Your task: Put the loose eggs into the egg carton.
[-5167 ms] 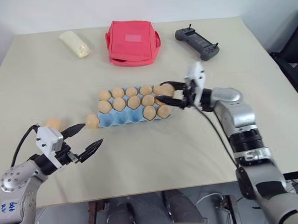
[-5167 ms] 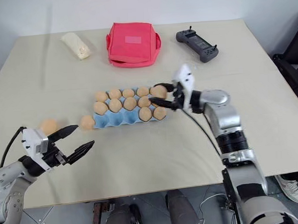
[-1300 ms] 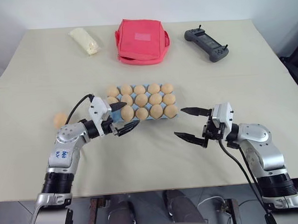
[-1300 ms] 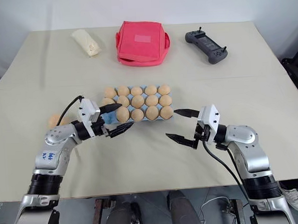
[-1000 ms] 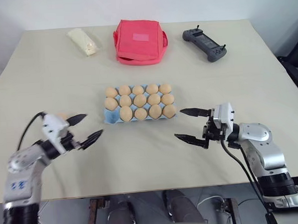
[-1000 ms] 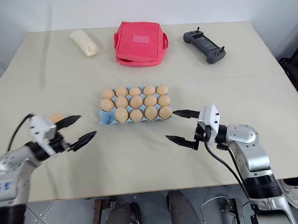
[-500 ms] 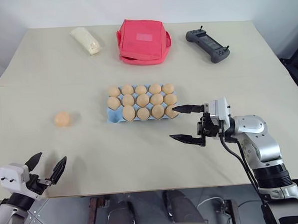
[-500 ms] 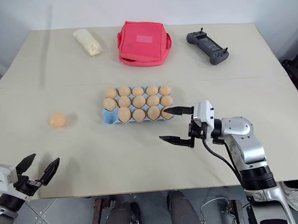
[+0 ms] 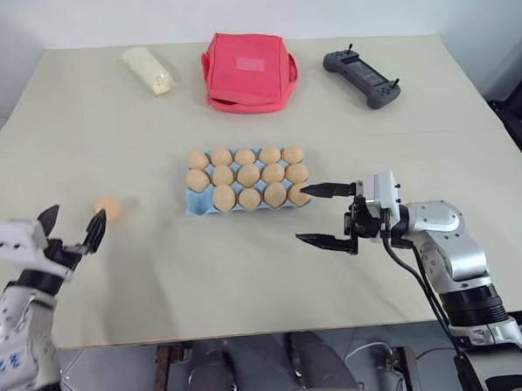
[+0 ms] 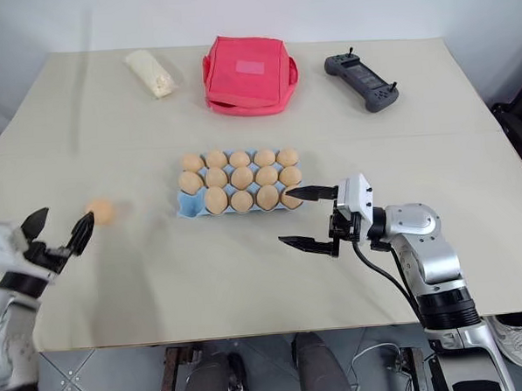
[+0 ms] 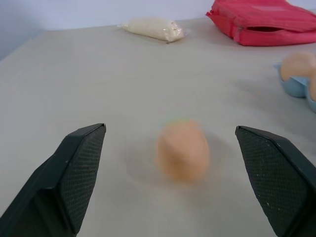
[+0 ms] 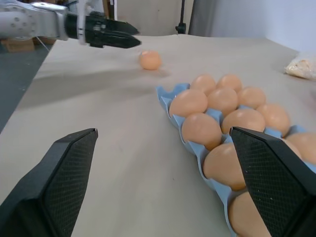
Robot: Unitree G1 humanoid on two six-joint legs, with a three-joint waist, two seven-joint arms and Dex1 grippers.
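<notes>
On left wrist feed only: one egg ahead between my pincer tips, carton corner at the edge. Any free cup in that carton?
Observer: One. The egg carton has a single empty cup, at the left end of the row nearest the robot, on the side facing the loose egg. The other fourteen cups hold eggs.
Operator: Right arm blocking that cup?
Observer: No. The right pincer is open and empty, hovering at the carton's right end, the far end from the empty cup.
</notes>
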